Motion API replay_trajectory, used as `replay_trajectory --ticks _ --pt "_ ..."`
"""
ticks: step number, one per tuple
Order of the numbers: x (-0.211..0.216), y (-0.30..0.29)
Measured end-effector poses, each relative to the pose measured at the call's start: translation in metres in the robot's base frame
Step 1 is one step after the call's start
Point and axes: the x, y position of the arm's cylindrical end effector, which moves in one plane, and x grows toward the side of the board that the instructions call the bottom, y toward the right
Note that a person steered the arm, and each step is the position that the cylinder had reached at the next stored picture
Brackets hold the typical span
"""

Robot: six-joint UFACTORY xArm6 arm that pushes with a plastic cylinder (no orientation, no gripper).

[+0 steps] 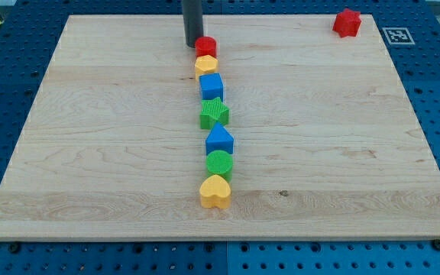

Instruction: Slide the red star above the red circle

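The red star (347, 22) lies at the view's top right corner of the wooden board (90, 153), far from the other blocks. The red circle (206, 46) sits at the top of a column of blocks near the middle top. My tip (193, 44) stands just left of the red circle, touching or nearly touching it. The rod rises out of the view's top.
Below the red circle runs a column: a yellow hexagon (205, 66), a blue cube (211, 85), a green star (214, 113), a blue triangle, a green circle (220, 163) and a yellow heart (215, 191). A tag marker (396, 34) lies beyond the board's right edge.
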Motion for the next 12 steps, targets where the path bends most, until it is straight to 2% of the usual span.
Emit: replay_trajectory --ticks 2,4,5,6,7,8,10,12 --pt "-0.001 0.042" --pt "0.027 0.166" --pt "0.027 0.245" --pt "0.017 0.320" --pt "-0.010 0.370" --pt "-0.063 0.380" --pt "-0.068 0.359" --pt "-0.068 0.300"
